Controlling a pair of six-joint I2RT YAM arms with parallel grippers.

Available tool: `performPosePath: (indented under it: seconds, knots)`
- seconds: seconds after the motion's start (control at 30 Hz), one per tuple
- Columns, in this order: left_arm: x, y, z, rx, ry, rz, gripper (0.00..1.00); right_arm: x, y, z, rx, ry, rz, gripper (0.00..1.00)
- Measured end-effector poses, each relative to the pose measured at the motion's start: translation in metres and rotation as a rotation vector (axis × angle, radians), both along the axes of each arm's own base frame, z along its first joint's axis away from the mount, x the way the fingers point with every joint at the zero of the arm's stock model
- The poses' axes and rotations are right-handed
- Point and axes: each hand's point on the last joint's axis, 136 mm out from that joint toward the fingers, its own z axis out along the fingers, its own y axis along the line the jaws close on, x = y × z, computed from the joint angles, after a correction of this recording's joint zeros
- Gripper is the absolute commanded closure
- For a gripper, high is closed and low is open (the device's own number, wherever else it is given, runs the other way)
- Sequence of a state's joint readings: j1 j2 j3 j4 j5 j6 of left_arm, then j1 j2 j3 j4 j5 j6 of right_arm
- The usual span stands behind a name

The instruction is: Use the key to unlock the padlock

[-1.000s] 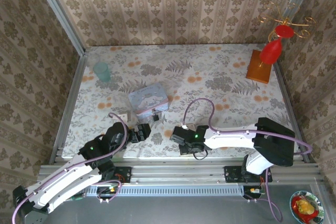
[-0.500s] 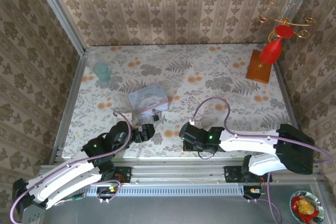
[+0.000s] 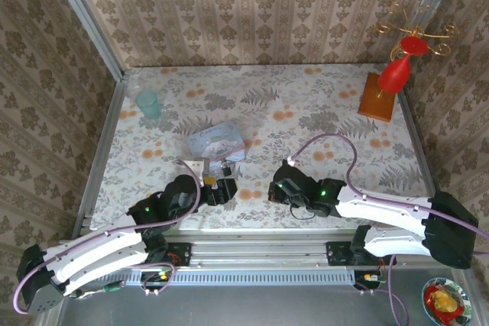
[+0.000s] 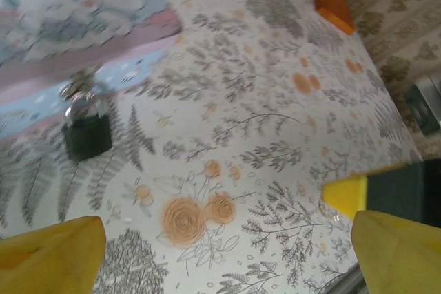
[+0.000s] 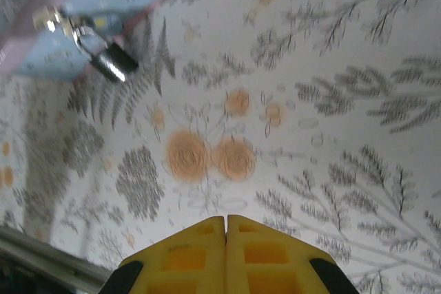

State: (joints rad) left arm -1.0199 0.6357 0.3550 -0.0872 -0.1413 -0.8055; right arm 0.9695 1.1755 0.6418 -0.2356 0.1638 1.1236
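Note:
The padlock (image 4: 87, 135), a small dark body with a thin metal shackle, lies on the floral table against the front edge of the pale blue tin (image 4: 69, 32). It also shows in the right wrist view, padlock (image 5: 114, 63), and from above, padlock (image 3: 226, 166). My left gripper (image 3: 220, 191) hovers just in front of it, open, with its yellow fingertips (image 4: 48, 253) wide apart and nothing between them. My right gripper (image 3: 280, 188) is to the padlock's right, shut, and its yellow fingers (image 5: 226, 239) are pressed together with nothing visible in them. I cannot make out the key.
The tin (image 3: 216, 141) sits left of centre. A pale green cup (image 3: 147, 103) stands at the back left. At the back right is an orange block (image 3: 380, 97) with a red and gold ornament. The table's near edge (image 3: 252, 227) runs just in front of both grippers.
The left gripper has moved right, closer to the padlock. The right gripper has moved slightly away from the near edge. The tin looks unmoved.

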Motion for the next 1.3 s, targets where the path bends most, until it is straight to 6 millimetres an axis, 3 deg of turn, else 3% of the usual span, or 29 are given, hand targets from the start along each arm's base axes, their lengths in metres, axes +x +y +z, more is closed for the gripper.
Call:
performPosePath:
  seconds: [0.17,0.3,0.47,0.73,0.97,1.1,1.3]
  knots:
    - [-0.001,-0.016,0.024,0.014,-0.241,-0.141,0.13,0.023,0.008,0.050,0.081,-0.070,-0.015,1.00]
    - [-0.005,-0.029,0.025,0.048,-0.454,-0.260,0.14,0.030,0.018,0.087,0.162,-0.112,0.013,1.00]
    - [-0.011,-0.046,0.027,0.146,-0.692,-0.406,0.35,0.030,0.030,0.115,0.219,-0.135,0.064,1.00]
    - [-0.010,-0.065,0.042,0.188,-0.885,-0.545,0.43,0.020,0.043,0.129,0.270,-0.126,0.131,1.00]
    - [-0.006,-0.071,0.044,0.169,-0.924,-0.558,0.51,0.007,0.055,0.133,0.292,-0.123,0.182,1.00]
    - [-0.007,-0.073,0.047,0.150,-0.939,-0.568,0.64,0.004,0.057,0.134,0.294,-0.122,0.193,1.00]
    - [-0.007,-0.072,0.054,0.134,-0.957,-0.556,0.73,0.004,0.058,0.135,0.296,-0.125,0.194,1.00]
